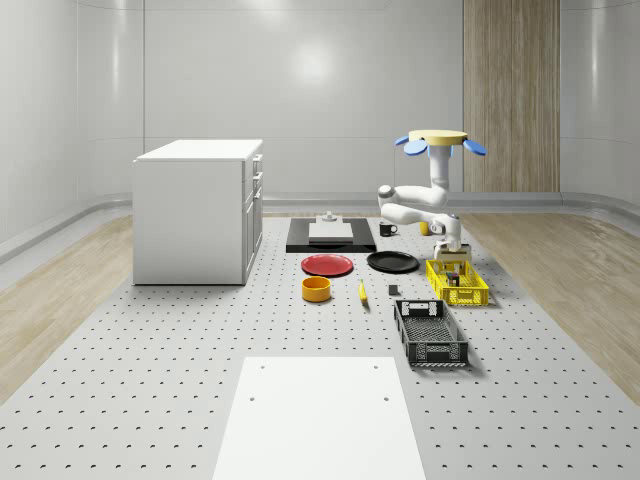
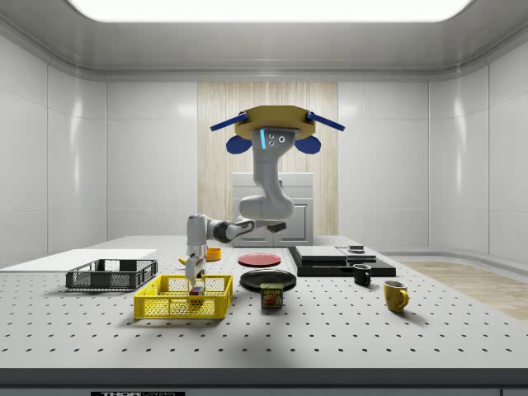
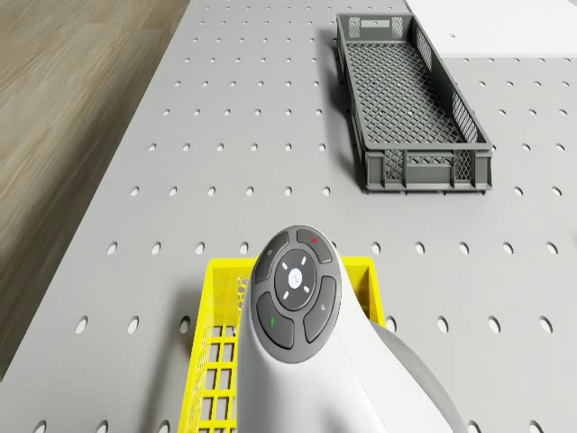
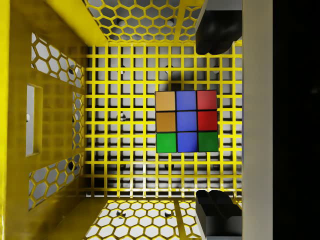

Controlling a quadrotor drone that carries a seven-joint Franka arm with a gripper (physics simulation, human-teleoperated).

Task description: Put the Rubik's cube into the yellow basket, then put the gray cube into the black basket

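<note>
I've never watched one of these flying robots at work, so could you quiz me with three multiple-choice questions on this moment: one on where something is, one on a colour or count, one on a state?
1. Where is the Rubik's cube?
A. on the red plate
B. on the floor of the yellow basket
C. in the black basket

2. How many baskets stand on the table?
A. one
B. two
C. four

3. How do the gripper fingers stand?
A. clamped on the cube
B. shut with nothing between them
C. open, apart from the cube

Answers:
1 B: the wrist view shows the cube lying on the yellow mesh floor.
2 B: the whole-scene view shows the yellow basket and the black basket.
3 C: the wrist view shows mesh between each dark finger and the cube, while the drone hovers above the table.
</note>
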